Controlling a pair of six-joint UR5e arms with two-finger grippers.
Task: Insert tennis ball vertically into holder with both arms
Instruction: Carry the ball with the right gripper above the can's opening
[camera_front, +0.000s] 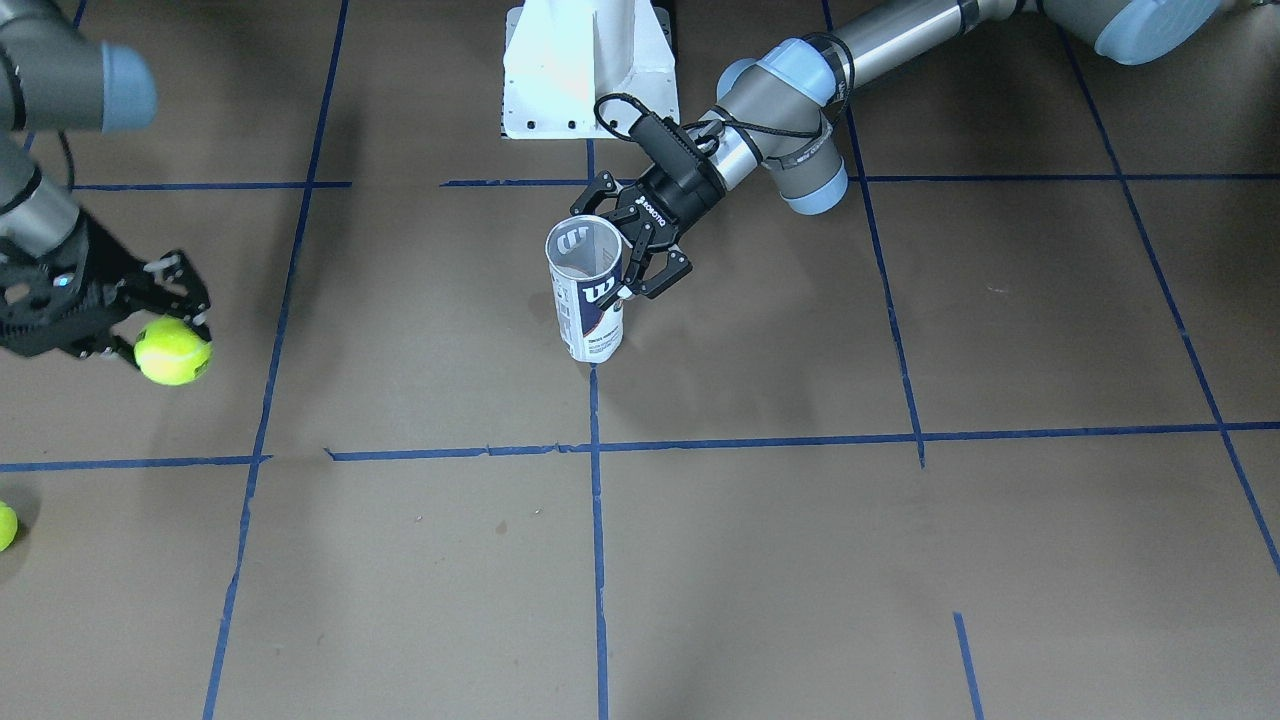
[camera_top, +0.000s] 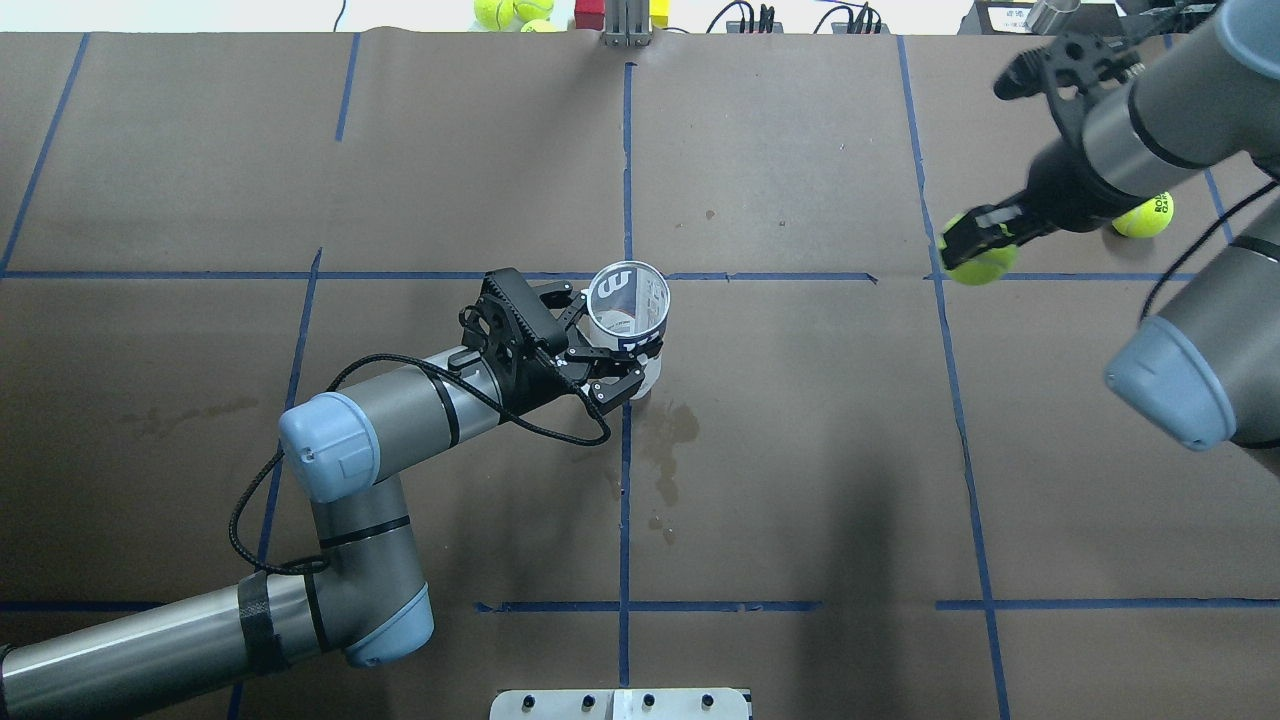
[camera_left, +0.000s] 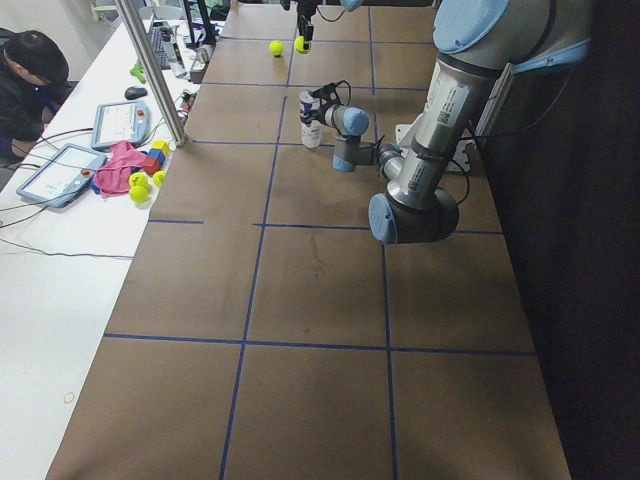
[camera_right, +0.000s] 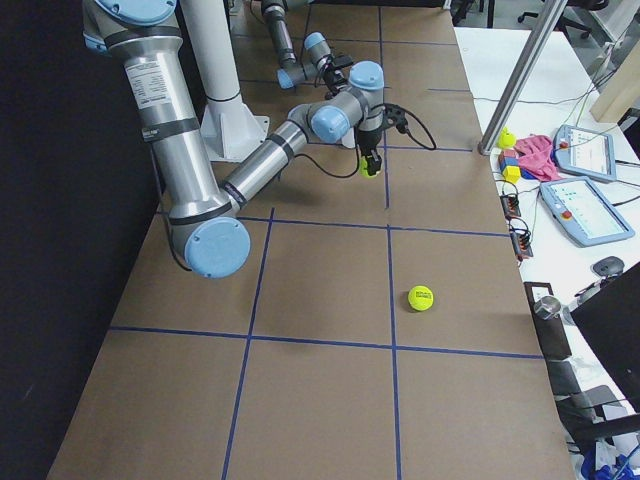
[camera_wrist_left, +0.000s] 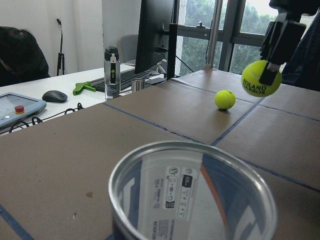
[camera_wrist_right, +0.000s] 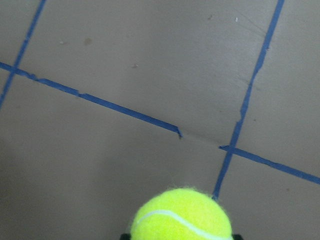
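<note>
Clamping holder (camera_front: 588, 300) partway down its side with left gripper (camera_front: 628, 245), fingers on either side of the can and pressed against it. Standing upright on brown table (camera_front: 900, 560), open mouth up, right on a blue tape line (camera_front: 597, 480), near white pedestal base (camera_front: 590, 70). Filling the bottom of the left wrist view with its rim. Pinching tennis ball (camera_front: 173, 350) in right gripper (camera_front: 165, 335), jaws closed down on it, ball lifted off the table, well apart from holder toward robot's right end. Lying loose on the table further out: second tennis ball (camera_top: 1143, 215), touching nothing else. Showing only the held ball's top in right wrist view.
</note>
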